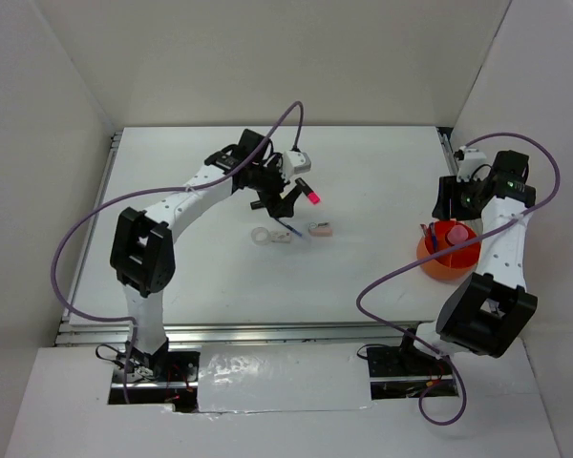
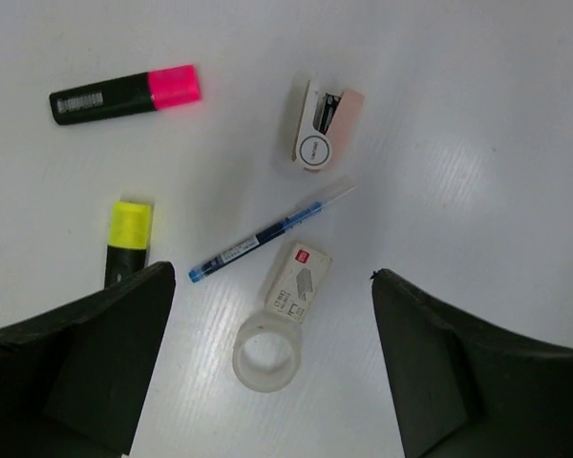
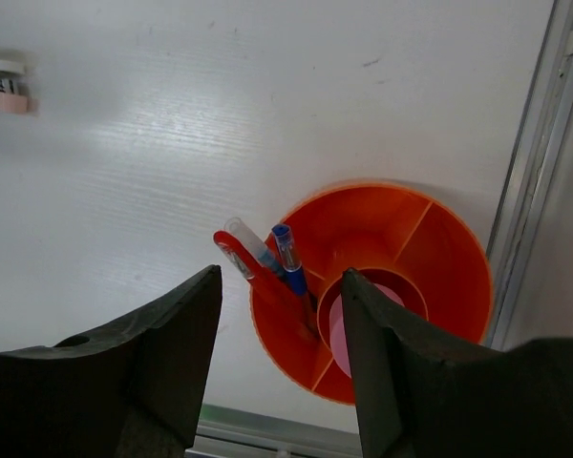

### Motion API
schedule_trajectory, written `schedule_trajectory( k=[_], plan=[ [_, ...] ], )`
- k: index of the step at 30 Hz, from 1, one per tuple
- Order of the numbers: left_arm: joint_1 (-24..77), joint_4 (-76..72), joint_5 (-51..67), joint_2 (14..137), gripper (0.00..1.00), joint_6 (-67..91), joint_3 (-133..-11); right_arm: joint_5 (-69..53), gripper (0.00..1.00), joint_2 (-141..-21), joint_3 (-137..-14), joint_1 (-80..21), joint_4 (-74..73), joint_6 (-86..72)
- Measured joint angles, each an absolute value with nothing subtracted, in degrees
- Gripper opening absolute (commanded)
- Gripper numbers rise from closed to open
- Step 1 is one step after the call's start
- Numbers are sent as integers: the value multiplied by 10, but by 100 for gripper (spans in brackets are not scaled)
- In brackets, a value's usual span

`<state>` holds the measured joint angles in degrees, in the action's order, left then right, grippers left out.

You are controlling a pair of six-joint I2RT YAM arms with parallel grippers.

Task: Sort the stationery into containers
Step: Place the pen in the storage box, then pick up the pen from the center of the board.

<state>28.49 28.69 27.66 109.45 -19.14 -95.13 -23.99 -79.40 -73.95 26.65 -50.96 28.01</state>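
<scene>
Cup (image 3: 430, 239): orange, lower right of the right wrist view, on the bench (image 3: 124, 143); holds red pen (image 3: 237, 256), blue pen (image 3: 288, 258), clear-capped pen, pink tube (image 3: 336, 329).
Right fingers (image 3: 172, 353): apart above the cup, empty.
Left wrist view: pink highlighter (image 2: 124, 94) upper left, yellow highlighter (image 2: 129, 239) left, loose pen (image 2: 267, 232) centre, tape ring (image 2: 265, 356) bottom.
Left fingers (image 2: 86, 353): wide apart above these, empty.

The cup (image 1: 437, 264) stands at the table's (image 1: 363, 172) right edge, well apart from the rest, with 3 pens (image 3: 288, 258) in an outer compartment and a tube (image 3: 336, 329) in its middle. Mid-table, left to right: tape ring (image 2: 265, 354) touching a small box (image 2: 298, 280), loose pen (image 2: 272, 232), stapler (image 2: 325, 126) — 2 highlighters (image 2: 124, 94) lie behind.
</scene>
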Motion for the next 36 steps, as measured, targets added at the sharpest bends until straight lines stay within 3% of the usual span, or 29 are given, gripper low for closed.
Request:
schedule_trajectory(
  k=[8, 11, 14, 23, 30, 36],
  plan=[
    [289, 439, 289, 1253, 72, -422, -1180, -277, 59, -794, -802, 260, -526, 237],
    [287, 456, 285, 1279, 60, -502, -1201, -294, 59, -790, -820, 254, -532, 218],
    [288, 479, 275, 1293, 55, -572, -1201, -305, 59, -780, -824, 253, -536, 202],
    [294, 490, 246, 1329, 54, -672, -1140, -314, 59, -753, -824, 250, -554, 185],
    [290, 490, 238, 1359, 54, -691, -1157, -320, 58, -753, -824, 246, -565, 178],
    [290, 511, 238, 1372, 45, -715, -1181, -320, 58, -753, -824, 243, -573, 176]
  ],
)
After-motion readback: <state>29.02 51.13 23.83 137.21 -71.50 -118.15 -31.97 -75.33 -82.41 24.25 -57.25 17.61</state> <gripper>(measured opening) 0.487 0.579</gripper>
